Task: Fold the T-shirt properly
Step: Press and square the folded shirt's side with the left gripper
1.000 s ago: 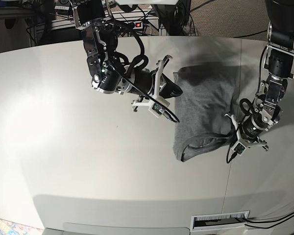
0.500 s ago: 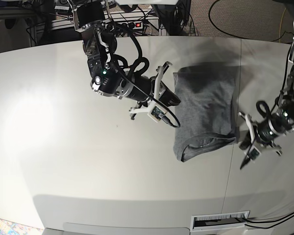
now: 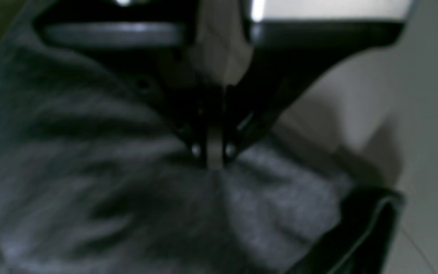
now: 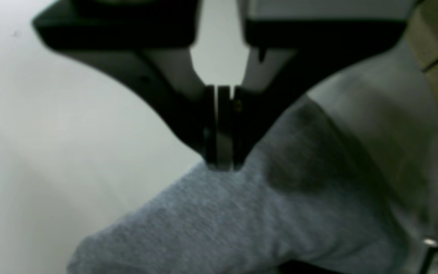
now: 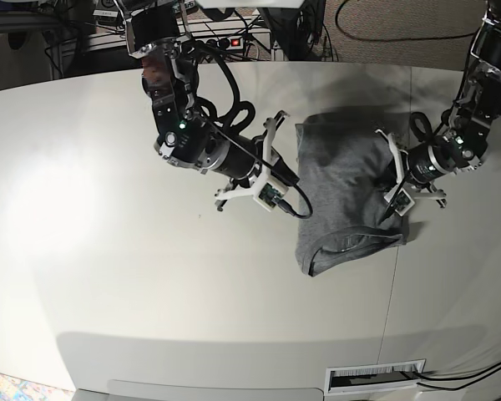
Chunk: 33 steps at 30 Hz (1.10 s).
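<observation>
The grey T-shirt (image 5: 346,180) lies folded into a narrow rectangle on the white table (image 5: 108,251), with the neckline at its near end. My left gripper (image 5: 389,207) is shut, and its tips are above the shirt's right part. In the left wrist view the shut fingertips (image 3: 213,161) show against wrinkled cloth (image 3: 89,190). My right gripper (image 5: 294,177) is also shut, right at the shirt's left edge. Seen from the right wrist, its tips (image 4: 221,163) stand at the border of the cloth (image 4: 242,228), with bare table to the left.
A seam (image 5: 398,284) runs down the table just right of the shirt. Cables and a power strip (image 5: 234,40) lie behind the far edge. A labelled white plate (image 5: 376,377) sits at the near edge. Black cable loops hang from the right arm (image 5: 234,109).
My left arm swung out over the table right of the shirt, then came up onto the shirt's right part. My right arm shifted slightly nearer along the left edge. Both grippers stayed shut.
</observation>
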Each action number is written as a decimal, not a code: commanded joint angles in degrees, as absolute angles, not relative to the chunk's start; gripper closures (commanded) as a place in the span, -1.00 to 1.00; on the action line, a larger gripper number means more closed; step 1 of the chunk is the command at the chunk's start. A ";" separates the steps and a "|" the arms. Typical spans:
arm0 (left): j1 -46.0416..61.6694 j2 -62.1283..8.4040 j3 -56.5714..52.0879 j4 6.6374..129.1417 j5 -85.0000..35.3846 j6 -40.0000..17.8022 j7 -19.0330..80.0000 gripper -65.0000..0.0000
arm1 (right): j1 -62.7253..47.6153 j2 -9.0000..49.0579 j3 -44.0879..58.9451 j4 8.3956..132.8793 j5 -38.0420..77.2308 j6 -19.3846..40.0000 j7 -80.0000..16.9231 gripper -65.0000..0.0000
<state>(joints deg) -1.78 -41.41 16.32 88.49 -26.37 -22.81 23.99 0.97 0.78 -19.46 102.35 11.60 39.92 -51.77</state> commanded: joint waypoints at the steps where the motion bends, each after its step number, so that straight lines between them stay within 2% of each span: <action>1: -2.87 -42.54 15.40 90.39 -28.32 -23.59 22.74 1.00 | 1.91 0.51 -19.40 103.39 11.44 40.00 -50.00 1.00; 10: -1.85 -42.06 10.68 104.79 -35.42 -25.28 27.35 1.00 | 1.93 0.54 -19.40 103.39 2.90 39.68 -48.82 1.00; 15: 1.02 -36.34 10.70 104.90 -31.46 -25.56 24.08 1.00 | 1.91 0.64 -19.40 103.39 1.52 35.75 -48.86 1.00; 20: 0.89 -31.33 10.70 97.97 -24.86 -25.56 17.50 1.00 | 1.91 0.67 -19.40 103.42 1.52 34.37 -49.98 1.00; 24: -1.17 -28.71 10.70 87.88 -16.49 -25.56 10.83 1.00 | 1.89 0.67 -19.40 103.48 1.65 33.91 -51.44 1.00; 29: -5.19 -27.66 10.68 73.56 -14.50 -25.61 7.01 1.00 | 1.91 0.67 -19.40 103.53 1.65 33.80 -51.51 1.00; 33: -7.22 -28.21 10.68 69.43 -11.44 -25.58 5.50 1.00 | 1.91 0.67 -19.40 103.53 1.63 33.80 -51.42 1.00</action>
